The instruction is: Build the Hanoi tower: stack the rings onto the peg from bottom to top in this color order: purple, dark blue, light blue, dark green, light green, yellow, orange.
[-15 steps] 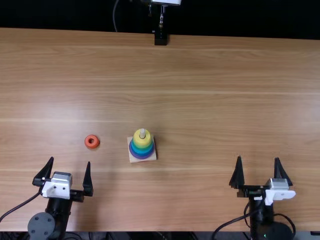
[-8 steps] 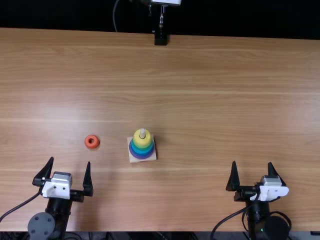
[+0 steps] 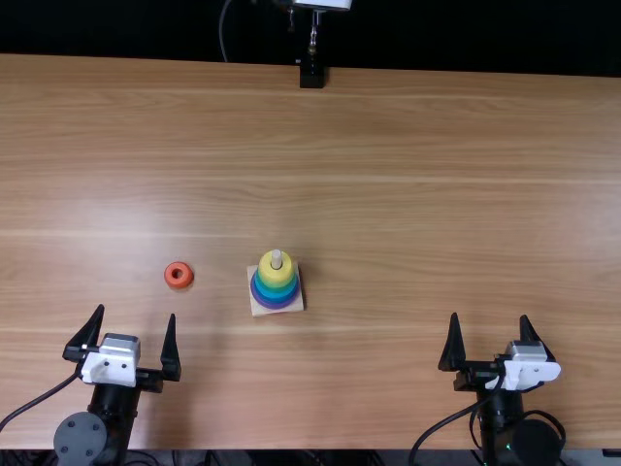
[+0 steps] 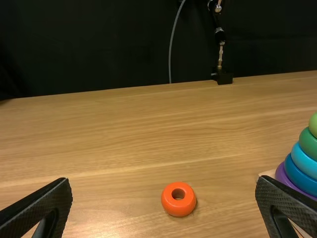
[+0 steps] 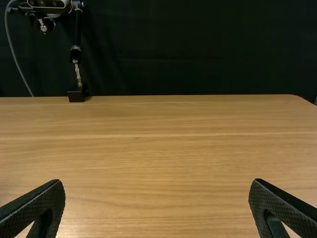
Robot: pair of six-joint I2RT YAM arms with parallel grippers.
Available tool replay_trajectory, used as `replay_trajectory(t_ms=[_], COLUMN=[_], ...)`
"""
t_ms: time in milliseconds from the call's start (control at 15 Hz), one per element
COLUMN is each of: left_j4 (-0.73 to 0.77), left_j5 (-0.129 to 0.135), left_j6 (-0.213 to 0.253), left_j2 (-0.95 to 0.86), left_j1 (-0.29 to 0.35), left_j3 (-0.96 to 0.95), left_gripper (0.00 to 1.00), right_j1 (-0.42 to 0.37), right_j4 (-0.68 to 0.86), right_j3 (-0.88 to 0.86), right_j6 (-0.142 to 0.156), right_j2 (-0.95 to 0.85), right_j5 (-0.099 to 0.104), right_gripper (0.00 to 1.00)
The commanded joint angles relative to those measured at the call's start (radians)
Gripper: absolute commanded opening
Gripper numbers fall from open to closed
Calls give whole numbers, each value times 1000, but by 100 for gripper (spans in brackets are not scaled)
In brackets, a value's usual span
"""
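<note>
In the top view my left gripper stands open near the table's front left, and my right gripper is open at the front right. The orange ring lies flat on the table, beyond the left gripper. To its right the stack of rings sits on the peg's pale square base, yellow ring uppermost, with the peg tip poking out. My left gripper has the orange ring beyond its gap; purple, blue, light blue and green rings show there. My right gripper holds nothing.
A black clamp mount with a metal rod stands at the table's far edge. The wooden table stretches around the rings and between the two arms.
My right gripper has drawn back toward the near edge and slightly left since the first frame, then stayed put. The left arm and the rings have not moved.
</note>
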Motion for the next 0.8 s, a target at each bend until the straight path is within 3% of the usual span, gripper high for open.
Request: replay_trajectory(t_ms=[0, 600, 733], left_j4=[-28, -4, 21], left_j5=[-1, 3, -1], left_j6=[3, 7, 3], left_j2=[-15, -15, 75], left_j1=[15, 10, 21], left_j3=[-12, -12, 86], left_gripper=[100, 100, 100], right_j1=[-7, -7, -7], right_j4=[4, 4, 2], right_j3=[-9, -9, -9], right_j6=[4, 4, 2], right_j2=[-13, -13, -13], right_j5=[-6, -6, -6], right_gripper=[100, 100, 100])
